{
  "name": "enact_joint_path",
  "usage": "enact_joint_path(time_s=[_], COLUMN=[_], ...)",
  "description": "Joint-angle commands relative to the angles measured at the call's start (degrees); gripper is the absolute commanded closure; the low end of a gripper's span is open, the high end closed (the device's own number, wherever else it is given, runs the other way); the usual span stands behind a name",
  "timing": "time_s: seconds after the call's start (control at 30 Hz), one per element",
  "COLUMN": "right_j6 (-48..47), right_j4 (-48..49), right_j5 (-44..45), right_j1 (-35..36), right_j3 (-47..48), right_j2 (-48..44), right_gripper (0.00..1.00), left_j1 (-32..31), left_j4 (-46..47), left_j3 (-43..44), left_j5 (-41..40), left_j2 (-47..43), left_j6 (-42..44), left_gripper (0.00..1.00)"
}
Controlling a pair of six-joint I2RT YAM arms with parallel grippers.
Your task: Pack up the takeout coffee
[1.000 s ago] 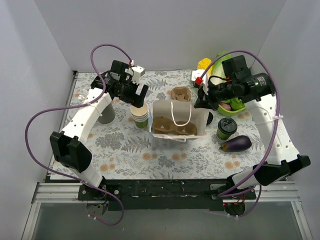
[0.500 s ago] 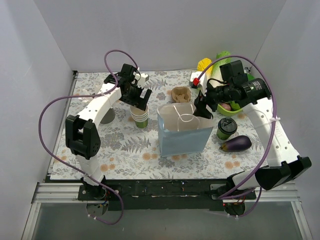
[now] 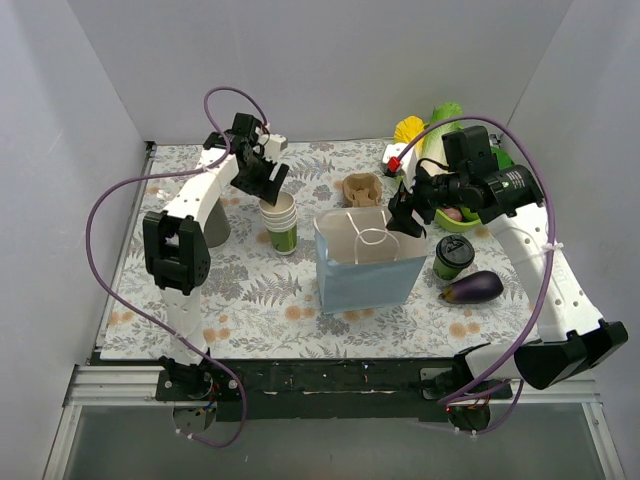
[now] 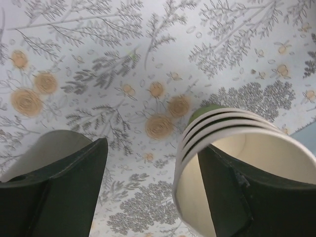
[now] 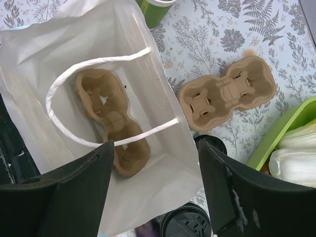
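Fingers [image 5: 74,187] of the right gripper [image 3: 402,222], spread and empty above the bag [image 3: 365,275], are likely being readied to take the takeout coffee [image 3: 453,262] upright below its lid [image 3: 455,247].

1. The left arm [image 3: 190,205] and the right arm [image 3: 545,255] have white shells, with black blocks at the joints.
2. A purple cable [image 3: 97,215] loops along each arm.
3. Rows of small holes mark the white shells.
4. The left gripper [image 3: 272,182] and the right gripper [image 3: 400,215] are black, with flat matte fingers [image 5: 74,192].
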Motion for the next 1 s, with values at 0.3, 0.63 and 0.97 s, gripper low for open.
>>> enact_joint_path(time_s=[0.3,0.63,0.97], right_j6=[1.01,0.92,0.75], right_j4=[4.55,5.43,5.78], right_j5=[1.80,2.24,3.56], right_j1=[-0.09,-0.09,-0.09], right_j3=[-1.42,-2.13,-3.44], right_j2=[-1.34,-1.43,-2.31], right_gripper=[0.24,0.24,0.24], left_j1=[2.41,2.41,3.11], left_j4=[-16.21,-14.28,-11.99], left_j3=[14.62,11.96,16.61], left_j5=[17.13,16.99,9.94], left_j2=[9.00,6.71,7.50], left_j6=[6.48,2.43,0.41], left_gripper=[0.42,0.64,0.98])
